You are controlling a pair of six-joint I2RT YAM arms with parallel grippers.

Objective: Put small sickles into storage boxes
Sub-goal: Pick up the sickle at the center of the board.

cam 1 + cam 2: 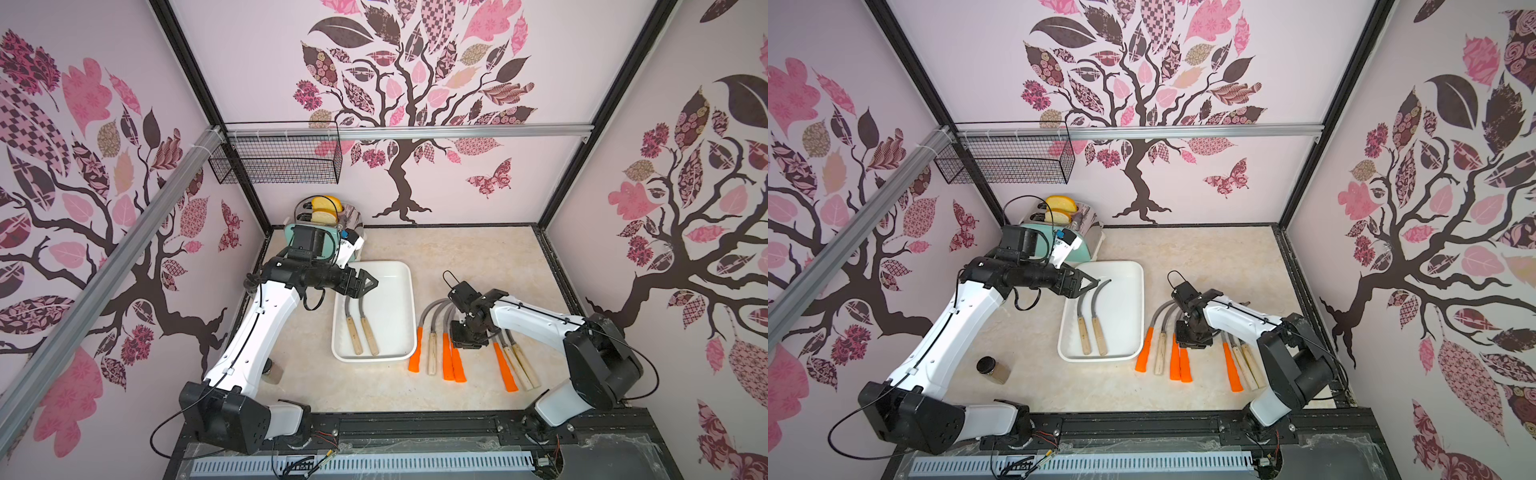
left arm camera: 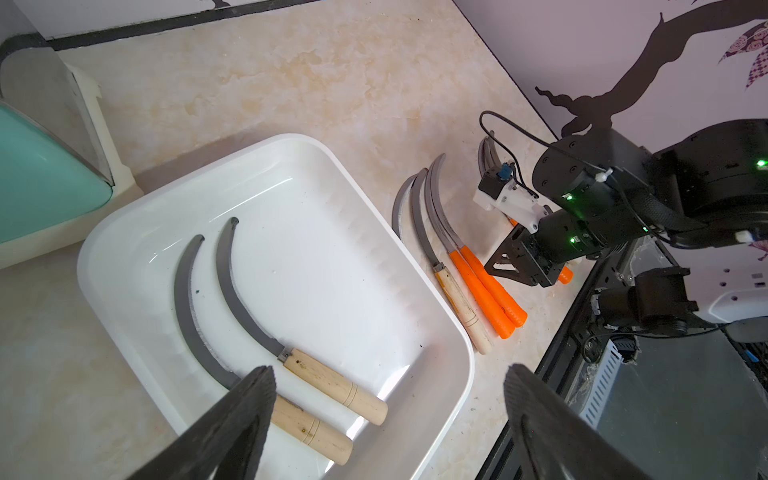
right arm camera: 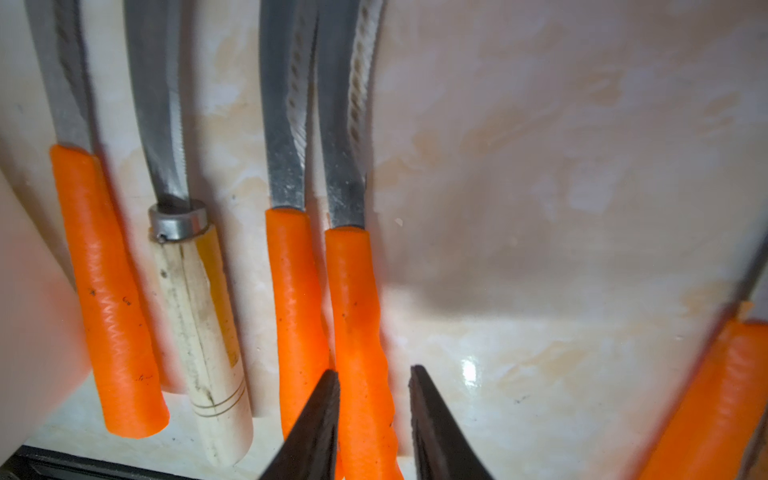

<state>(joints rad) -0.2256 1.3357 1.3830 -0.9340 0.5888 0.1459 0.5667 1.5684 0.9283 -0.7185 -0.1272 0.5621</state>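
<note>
The white storage box (image 1: 409,291) (image 1: 1140,286) (image 2: 291,139) lies mid-table and holds two wooden-handled small sickles (image 1: 361,336) (image 2: 332,382) side by side. My left gripper (image 1: 370,286) (image 2: 388,370) hovers open over the box's far left part with nothing between its fingers. To the right of the box several more sickles lie in a row on the table, some with orange handles (image 1: 415,349) and some with wooden ones (image 1: 517,365). My right gripper (image 1: 457,351) (image 3: 374,370) points down into this row. It is part open around one orange handle (image 3: 357,311), which rests on the table.
A teal toaster (image 1: 328,224) with bread slices stands behind the box at the back left. A black wire basket (image 1: 278,162) hangs on the rear wall. A small dark-lidded jar (image 1: 994,369) sits near the left arm. Walls enclose three sides.
</note>
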